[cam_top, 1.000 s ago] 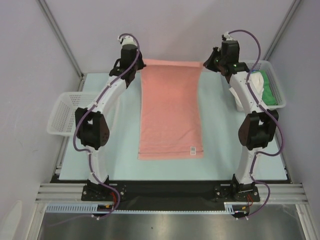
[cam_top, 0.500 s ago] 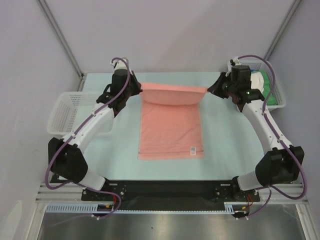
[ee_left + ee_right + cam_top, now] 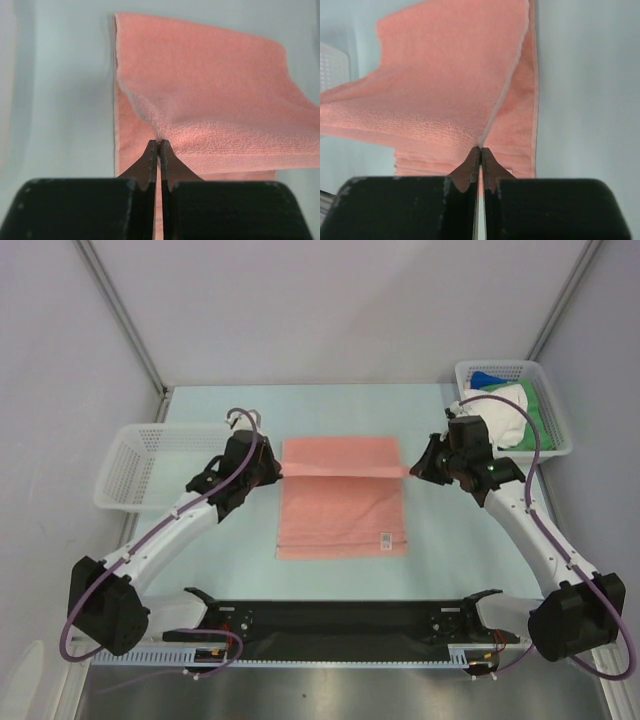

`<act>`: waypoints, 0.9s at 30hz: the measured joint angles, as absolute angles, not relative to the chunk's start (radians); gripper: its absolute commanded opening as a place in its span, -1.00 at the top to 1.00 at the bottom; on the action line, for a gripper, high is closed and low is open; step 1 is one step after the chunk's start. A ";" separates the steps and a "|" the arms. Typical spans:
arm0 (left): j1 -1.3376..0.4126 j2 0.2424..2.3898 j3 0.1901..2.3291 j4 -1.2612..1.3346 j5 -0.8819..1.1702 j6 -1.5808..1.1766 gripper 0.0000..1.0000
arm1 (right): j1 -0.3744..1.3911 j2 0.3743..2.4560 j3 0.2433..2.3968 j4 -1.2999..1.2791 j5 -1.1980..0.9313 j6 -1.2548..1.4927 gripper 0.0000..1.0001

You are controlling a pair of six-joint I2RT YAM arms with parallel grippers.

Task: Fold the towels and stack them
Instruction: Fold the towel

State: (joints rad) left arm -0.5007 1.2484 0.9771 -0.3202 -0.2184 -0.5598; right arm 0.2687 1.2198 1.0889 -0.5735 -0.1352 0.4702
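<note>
Right basket (image 3: 500, 364), white perforated plastic, is holding a white towel (image 3: 505, 412), a green towel (image 3: 541, 408) and a blue towel (image 3: 487, 378), bunched. Left basket (image 3: 125, 475) is sitting at the table's (image 3: 450, 540) left edge. Salmon towel (image 3: 340, 515) is lying mid-table. The left gripper (image 3: 275, 471) and right gripper (image 3: 408, 470) are pinching its far corners, jaws closed tight. Since the earlier frame that edge is travelling nearer, doubling the looped terry over itself.
</note>
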 measured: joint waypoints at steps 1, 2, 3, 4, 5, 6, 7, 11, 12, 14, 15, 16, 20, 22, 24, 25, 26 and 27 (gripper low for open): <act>-0.506 1.228 0.956 -0.325 -0.221 -0.566 1.00 | 0.279 1.209 1.074 -0.578 -0.128 0.471 1.00; -0.511 1.211 0.935 -0.331 -0.221 -0.572 0.99 | 0.287 1.198 1.058 -0.582 -0.120 0.472 1.00; -0.517 1.196 0.913 -0.334 -0.221 -0.578 0.99 | 0.296 1.188 1.040 -0.585 -0.113 0.472 1.00; -0.521 1.184 0.891 -0.339 -0.221 -0.584 0.99 | 0.305 1.178 1.023 -0.593 -0.109 0.473 1.00; -0.527 1.175 0.871 -0.349 -0.218 -0.589 0.99 | 0.311 1.169 1.006 -0.600 -0.105 0.476 1.00; -0.530 1.168 0.857 -0.358 -0.214 -0.596 0.99 | 0.314 1.163 0.993 -0.604 -0.104 0.478 1.00; -0.536 1.161 0.839 -0.366 -0.209 -0.603 1.00 | 0.316 1.152 0.974 -0.606 -0.104 0.479 1.00; -0.547 1.133 0.806 -0.398 -0.186 -0.611 0.99 | 0.327 1.116 0.913 -0.619 -0.102 0.493 1.00; -0.547 1.124 0.800 -0.401 -0.179 -0.611 0.99 | 0.330 1.107 0.899 -0.621 -0.103 0.497 1.00; -0.547 1.106 0.786 -0.406 -0.169 -0.612 0.99 | 0.336 1.095 0.877 -0.619 -0.103 0.501 1.00; -0.547 1.096 0.776 -0.407 -0.162 -0.612 0.99 | 0.339 1.089 0.863 -0.617 -0.104 0.502 1.00; -0.547 1.088 0.765 -0.407 -0.156 -0.612 0.99 | 0.342 1.086 0.849 -0.616 -0.105 0.504 1.00; -0.548 1.078 0.714 -0.407 -0.126 -0.614 0.99 | 0.353 1.083 0.785 -0.602 -0.112 0.510 1.00; -0.548 1.078 0.693 -0.408 -0.115 -0.619 0.99 | 0.355 1.083 0.755 -0.593 -0.118 0.519 1.00; -0.548 1.081 0.683 -0.413 -0.102 -0.622 0.99 | 0.356 1.083 0.740 -0.594 -0.121 0.524 1.00; -0.548 1.082 0.683 -0.415 -0.100 -0.621 0.99 | 0.356 1.084 0.740 -0.594 -0.121 0.524 1.00; -0.548 1.082 0.683 -0.416 -0.100 -0.621 0.99 | 0.356 1.084 0.743 -0.592 -0.121 0.525 1.00; -0.548 1.082 0.686 -0.421 -0.101 -0.621 0.99 | 0.356 1.084 0.751 -0.597 -0.121 0.524 1.00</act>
State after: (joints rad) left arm -0.5480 1.0824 0.6857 -0.4210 -0.1005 -0.6209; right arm 0.3565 1.0836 0.7506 -0.5968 -0.1211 0.5243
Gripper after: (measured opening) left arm 0.014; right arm 0.042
